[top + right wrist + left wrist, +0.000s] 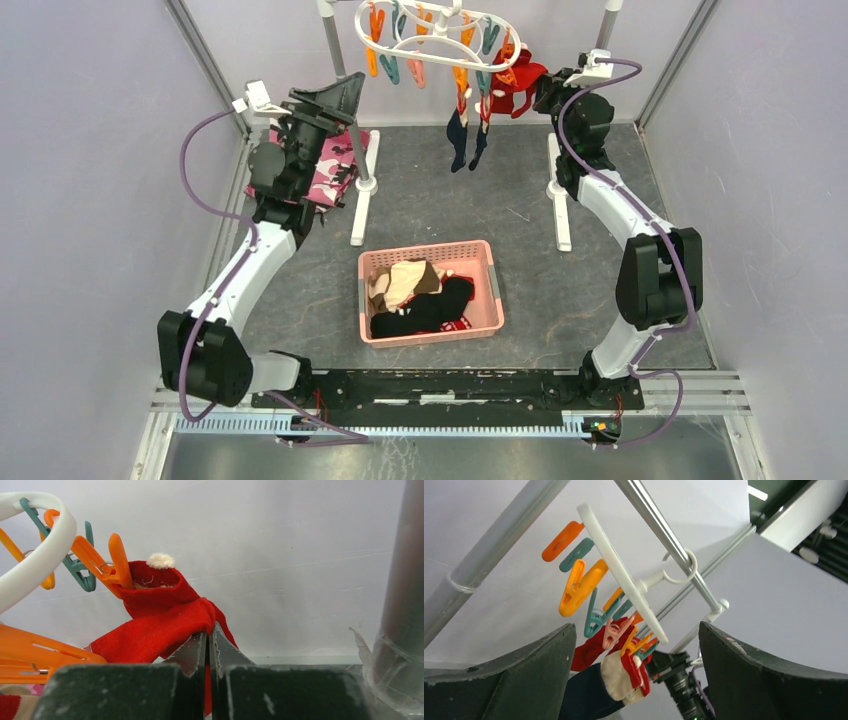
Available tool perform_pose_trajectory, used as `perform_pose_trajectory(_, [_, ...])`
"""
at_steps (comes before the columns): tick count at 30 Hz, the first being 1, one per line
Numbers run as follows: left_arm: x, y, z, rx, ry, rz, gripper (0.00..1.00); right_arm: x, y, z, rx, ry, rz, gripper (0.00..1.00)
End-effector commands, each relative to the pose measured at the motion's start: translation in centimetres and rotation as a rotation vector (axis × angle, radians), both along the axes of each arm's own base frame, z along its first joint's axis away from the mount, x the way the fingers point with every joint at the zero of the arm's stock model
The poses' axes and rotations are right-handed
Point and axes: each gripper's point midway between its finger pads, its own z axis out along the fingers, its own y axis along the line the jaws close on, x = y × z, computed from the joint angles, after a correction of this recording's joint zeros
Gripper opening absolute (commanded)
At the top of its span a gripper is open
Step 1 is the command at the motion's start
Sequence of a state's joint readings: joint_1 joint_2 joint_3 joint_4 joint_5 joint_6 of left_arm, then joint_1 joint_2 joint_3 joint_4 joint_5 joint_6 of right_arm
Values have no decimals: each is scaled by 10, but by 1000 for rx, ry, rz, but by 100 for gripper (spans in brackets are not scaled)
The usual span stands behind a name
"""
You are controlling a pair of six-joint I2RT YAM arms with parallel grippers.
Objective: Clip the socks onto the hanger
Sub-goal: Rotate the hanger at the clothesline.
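Red sock (160,625) on the hanger (47,555), pinched by the right gripper (209,630).
An orange clip (100,565) on the hanger's white ring bites the sock's upper edge, and the right jaws are closed tight on its lower folds. Two navy socks (458,135) hang from clips near the ring's middle. The left gripper (636,630) gapes wide near the hanger's left end, holding nothing. More socks (430,310) lie in the pink basket (425,248).

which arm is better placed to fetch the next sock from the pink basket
Left, likely: the left gripper is open and empty, while the right gripper is shut on the red fabric sock at the white oval plastic hanger.
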State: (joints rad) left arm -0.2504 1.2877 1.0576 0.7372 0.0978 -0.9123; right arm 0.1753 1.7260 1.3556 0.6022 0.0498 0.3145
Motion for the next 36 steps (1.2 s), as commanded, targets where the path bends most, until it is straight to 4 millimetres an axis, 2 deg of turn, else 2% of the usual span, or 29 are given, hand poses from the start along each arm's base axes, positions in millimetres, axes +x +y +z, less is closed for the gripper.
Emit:
perform_pose_trajectory(1, [19,4,17,-235,92,-43,92,0,-2,24,23,-58,10,0])
perform_pose_trajectory(2, [24,4,21,-270,107,-53,84,0,-3,23,25,-56,11,0])
perform_pose_trajectory(5, [38,0,25,-307,158,-69,75,0,-4,24,31,-58,13,0])
perform_pose_trajectory(8, [55,6,24,-332,221,-14,73,0,-5,23,32,-58,16,0])
perform_pose_trajectory(14, [75,10,29,-310,239,55,67,-2,-7,26,40,-65,19,0])
perform_pose_trajectory(19, [84,8,29,-308,241,56,60,-2,-7,24,43,-64,23,0])
perform_pose_trajectory(28, [97,-3,41,-318,225,4,44,-2,-7,23,51,-63,31,0])
perform_pose_trajectory(36, [97,-9,48,-324,205,-32,41,-2,-7,23,57,-64,32,0])
